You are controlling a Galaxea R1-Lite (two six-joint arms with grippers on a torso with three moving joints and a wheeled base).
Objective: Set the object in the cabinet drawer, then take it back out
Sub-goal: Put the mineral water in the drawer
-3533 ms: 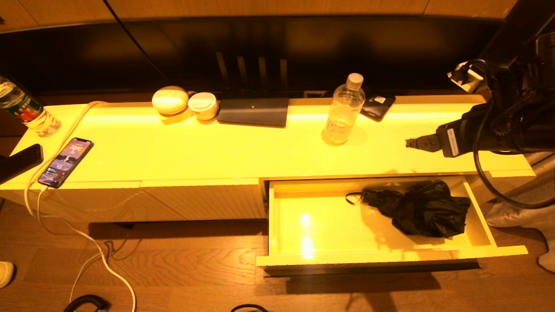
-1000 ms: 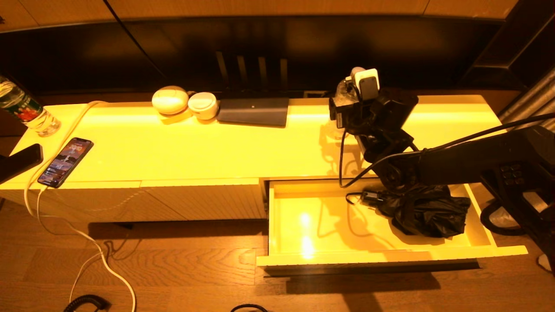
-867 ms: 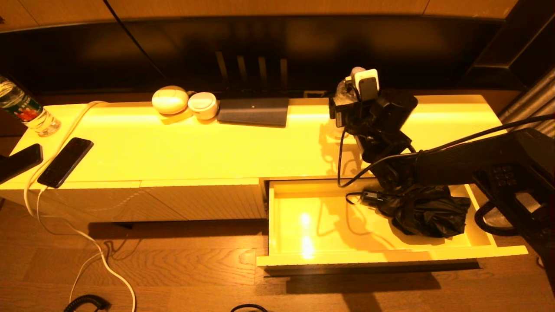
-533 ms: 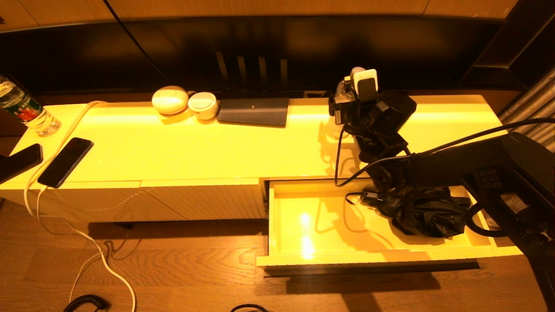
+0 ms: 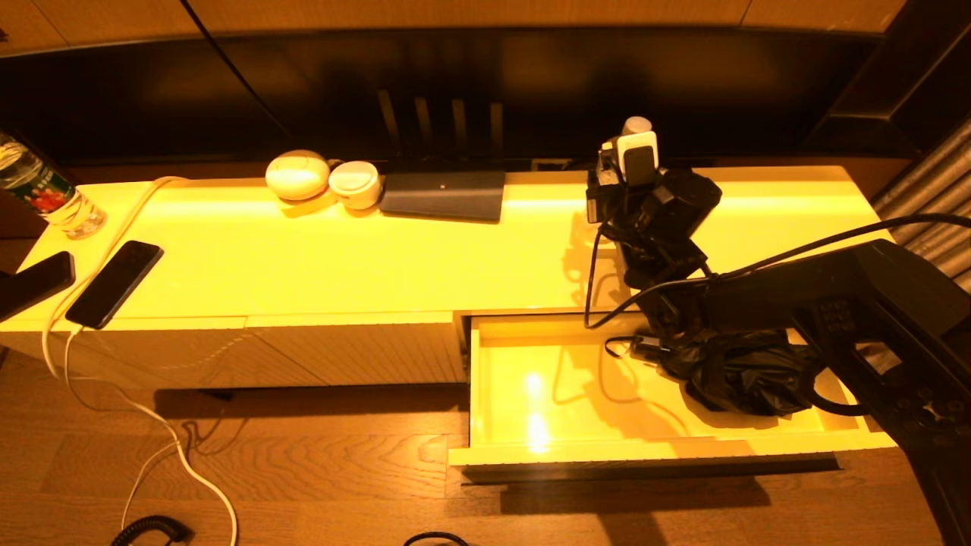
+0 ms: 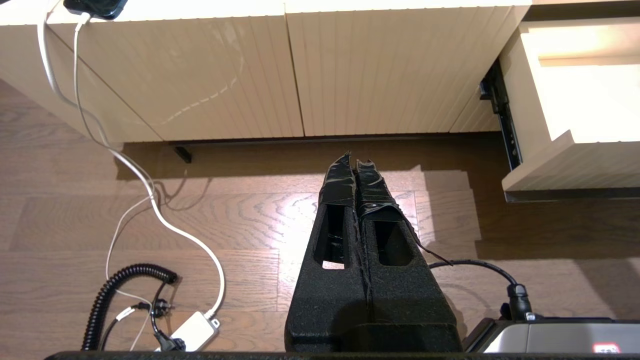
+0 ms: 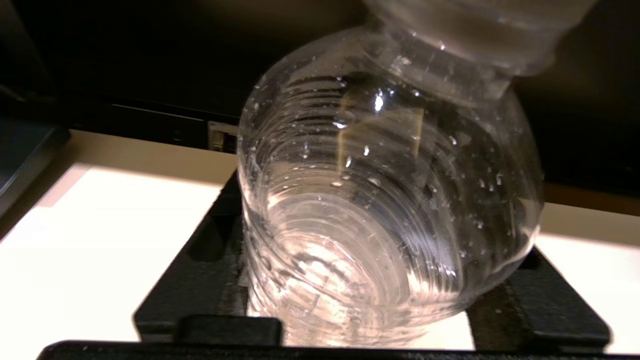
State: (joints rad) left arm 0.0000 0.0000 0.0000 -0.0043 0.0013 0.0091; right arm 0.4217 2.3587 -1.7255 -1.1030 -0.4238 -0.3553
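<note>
A clear plastic bottle (image 7: pixel 380 200) stands on the cabinet top, leaning, between the two black fingers of my right gripper (image 7: pixel 375 225), which is shut on its lower body. From the head camera only the bottle's white cap (image 5: pixel 637 125) shows above the right gripper (image 5: pixel 607 201); the wrist hides the rest. The cabinet drawer (image 5: pixel 546 394) is pulled open below the top, its glossy inside bare on the left. The drawer's corner (image 6: pixel 565 100) also shows in the left wrist view. My left gripper (image 6: pixel 354 160) hangs shut and empty over the wooden floor.
A black crumpled bundle (image 5: pixel 751 371) with a strap fills the drawer's right half, under my right forearm. On the top lie a dark phone (image 5: pixel 114 283) on a white cable, a labelled bottle (image 5: pixel 45 197), two white round cases (image 5: pixel 297 175) and a dark flat pad (image 5: pixel 444 195).
My right arm swung in from the far right to the bottle. In the last half second the bottle's cap shifted a little to the right with the gripper. The phone screen went dark.
</note>
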